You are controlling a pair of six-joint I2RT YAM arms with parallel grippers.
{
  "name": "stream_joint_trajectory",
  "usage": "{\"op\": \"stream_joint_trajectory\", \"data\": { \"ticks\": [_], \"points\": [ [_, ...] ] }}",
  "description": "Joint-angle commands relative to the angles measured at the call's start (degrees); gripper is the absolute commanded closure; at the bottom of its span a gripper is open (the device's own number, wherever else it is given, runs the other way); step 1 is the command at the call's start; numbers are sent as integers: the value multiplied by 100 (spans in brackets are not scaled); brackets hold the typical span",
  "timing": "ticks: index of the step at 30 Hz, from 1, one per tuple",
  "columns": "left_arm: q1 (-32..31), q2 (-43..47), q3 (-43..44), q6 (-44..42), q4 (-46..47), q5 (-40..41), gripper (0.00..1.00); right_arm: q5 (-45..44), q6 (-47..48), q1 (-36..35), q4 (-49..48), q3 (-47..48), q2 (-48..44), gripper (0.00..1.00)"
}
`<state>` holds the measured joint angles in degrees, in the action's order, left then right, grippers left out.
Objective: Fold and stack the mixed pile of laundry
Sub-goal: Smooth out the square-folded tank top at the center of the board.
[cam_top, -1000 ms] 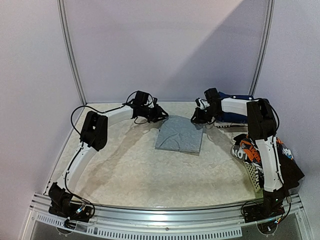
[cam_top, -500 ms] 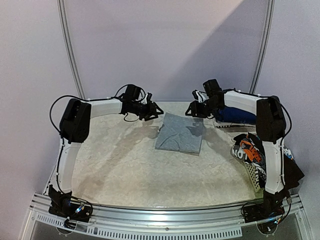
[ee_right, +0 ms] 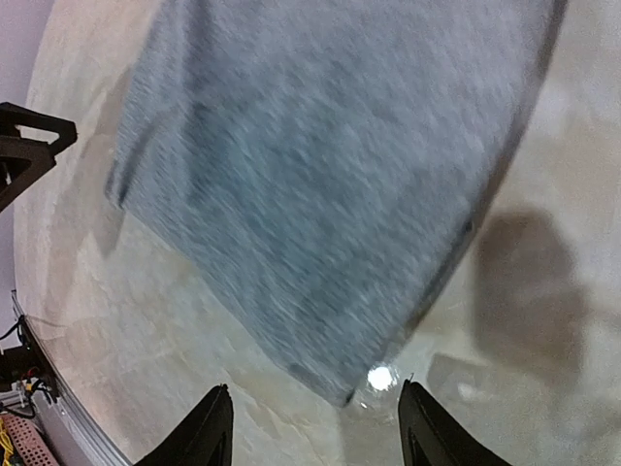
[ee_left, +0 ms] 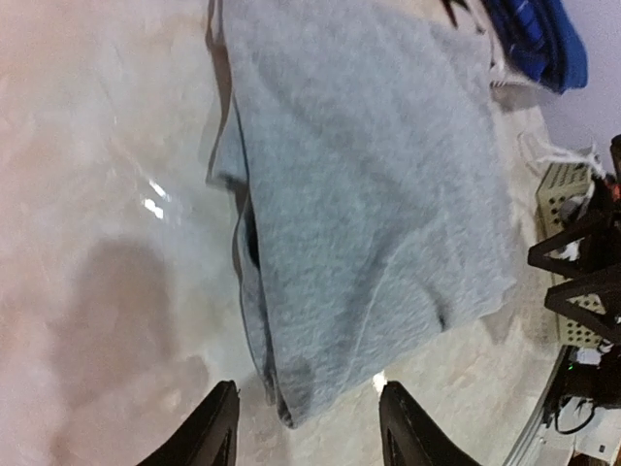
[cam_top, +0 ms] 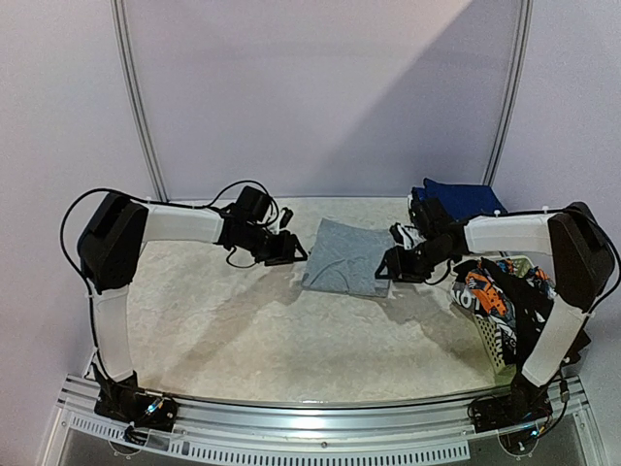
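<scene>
Grey shirt [cam_top: 342,257] lies folded flat mid surface [cam_top: 243,330], btwn the two arms. L gripper [cam_top: 288,252] is just beside the shirt's left edge and R gripper [cam_top: 387,265] is at its near-right corner. Both have jaws apart and hold nothing; wrist views show an empty gap w/ a shirt corner right ahead of each. Prob flanking it so each can take a side for one more fold or to carry it to the stack (my guess). Navy pieces [cam_top: 456,198] sit folded at far right, likely the stack spot. Rest of the pile is in the basket [cam_top: 493,342] at the right edge, incl. an orange-black-white printed piece [cam_top: 480,291], so plenty left to do. Text: no brand or label readable; can't tell what the print on the orange piece says.
</scene>
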<state>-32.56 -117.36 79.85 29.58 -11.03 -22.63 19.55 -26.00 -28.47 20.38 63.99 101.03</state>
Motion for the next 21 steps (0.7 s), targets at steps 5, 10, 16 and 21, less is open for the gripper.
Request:
{"op": "stream_joint_trajectory", "data": {
  "ticks": [5, 10, 16, 21],
  "points": [
    [-497, 309, -462, -280, -403, 903, 50, 295, -488, 2, -699, -1045, -429, 38],
    [-606, 181, -515, -213, -242, 962, 51, 346, -576, 5, -1037, -1143, -283, 37],
    [-647, -1, -461, -174, -133, 1011, 54, 467, -646, 0, -1393, -1063, 139, 48],
    [-655, -138, -432, -128, -48, 970, 57, 562, -659, 4, -1499, -1029, 376, 61]
  ]
}}
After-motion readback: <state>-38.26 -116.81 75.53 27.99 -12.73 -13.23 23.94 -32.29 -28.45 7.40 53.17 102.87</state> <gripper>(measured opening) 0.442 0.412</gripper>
